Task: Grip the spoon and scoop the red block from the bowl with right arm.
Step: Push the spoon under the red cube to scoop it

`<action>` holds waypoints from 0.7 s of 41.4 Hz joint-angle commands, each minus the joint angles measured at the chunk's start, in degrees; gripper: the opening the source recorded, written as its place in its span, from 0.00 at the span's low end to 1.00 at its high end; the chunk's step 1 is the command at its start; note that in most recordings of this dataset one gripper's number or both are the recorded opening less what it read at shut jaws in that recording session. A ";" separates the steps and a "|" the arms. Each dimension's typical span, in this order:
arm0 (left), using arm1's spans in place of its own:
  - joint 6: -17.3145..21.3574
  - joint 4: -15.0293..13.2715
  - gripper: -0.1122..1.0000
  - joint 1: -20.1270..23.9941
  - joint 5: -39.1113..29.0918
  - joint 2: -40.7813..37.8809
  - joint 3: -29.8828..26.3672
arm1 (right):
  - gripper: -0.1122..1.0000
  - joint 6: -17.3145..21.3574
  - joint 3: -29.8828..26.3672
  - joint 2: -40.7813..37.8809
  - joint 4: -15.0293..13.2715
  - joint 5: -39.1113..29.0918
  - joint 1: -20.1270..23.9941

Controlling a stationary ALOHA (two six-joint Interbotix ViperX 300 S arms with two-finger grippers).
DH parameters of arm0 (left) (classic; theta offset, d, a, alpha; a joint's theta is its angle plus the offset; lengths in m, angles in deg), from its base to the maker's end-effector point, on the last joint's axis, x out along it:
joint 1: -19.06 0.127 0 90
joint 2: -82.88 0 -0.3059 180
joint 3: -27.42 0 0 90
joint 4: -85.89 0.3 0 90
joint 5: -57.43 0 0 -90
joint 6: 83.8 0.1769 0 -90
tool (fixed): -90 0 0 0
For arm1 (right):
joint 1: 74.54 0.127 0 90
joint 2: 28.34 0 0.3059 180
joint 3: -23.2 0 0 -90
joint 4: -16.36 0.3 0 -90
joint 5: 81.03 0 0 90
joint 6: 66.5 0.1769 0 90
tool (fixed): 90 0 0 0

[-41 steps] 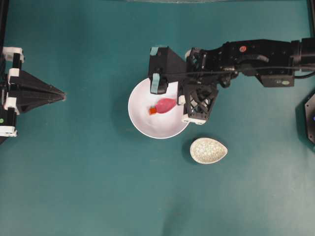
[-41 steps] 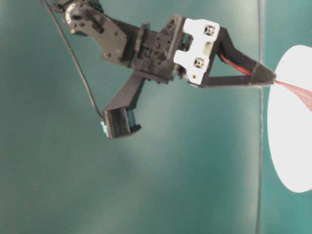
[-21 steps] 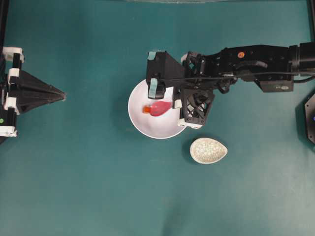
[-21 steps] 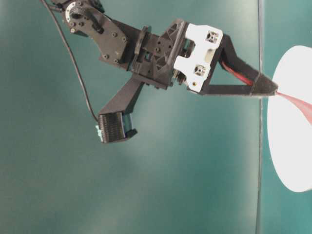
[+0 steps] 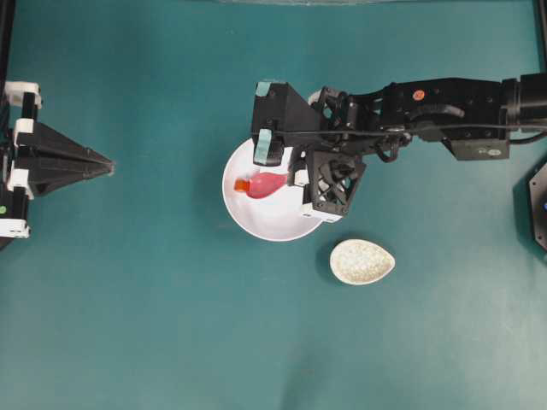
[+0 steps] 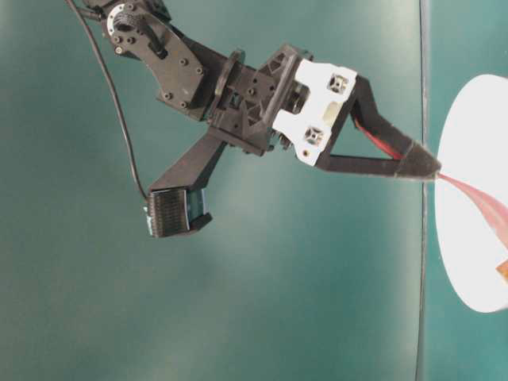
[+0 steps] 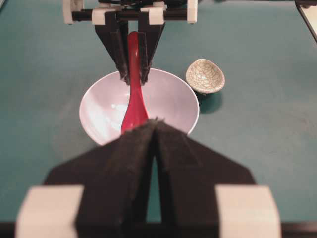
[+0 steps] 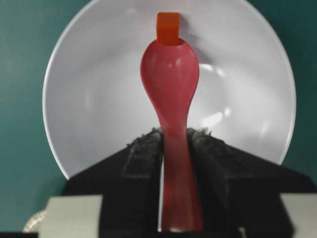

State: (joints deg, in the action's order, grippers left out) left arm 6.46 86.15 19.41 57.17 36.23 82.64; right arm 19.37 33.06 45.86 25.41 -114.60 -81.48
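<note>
Here the right gripper (image 8: 174, 141) is clenched on the handle of the spoon (image 8: 170, 74), its two fingers pinching the handle from either side so the scoop reaches out over the bowl (image 5: 248, 213). The red block (image 8: 168, 27) sits inside the bowl, touching the far tip of the scoop, toward the bowl's left side in the overhead view. It looks pushed against the wall there, probably so the curve stops it sliding away while the spoon gets under it; it is not yet in the scoop. The speckled dish (image 5: 361, 261) lies apart, lower right. The left gripper (image 7: 154, 130) rests closed at the table's left edge.
</note>
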 commanded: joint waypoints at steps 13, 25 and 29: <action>0.18 0.00 0.10 0.09 0.62 -0.44 -1.41 | 0.33 0.09 -1.58 0.70 0.62 1.93 0.09; 0.18 0.00 0.10 0.09 0.53 -0.44 -1.32 | 0.33 0.09 -1.49 0.70 0.62 2.72 0.09; 0.18 0.00 0.10 0.09 0.53 -0.44 -1.32 | 0.33 0.18 -1.49 0.70 0.70 3.43 0.09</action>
State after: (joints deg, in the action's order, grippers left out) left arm 6.55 86.06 19.41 57.17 36.23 82.64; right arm 19.46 32.98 45.86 25.85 -112.14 -81.48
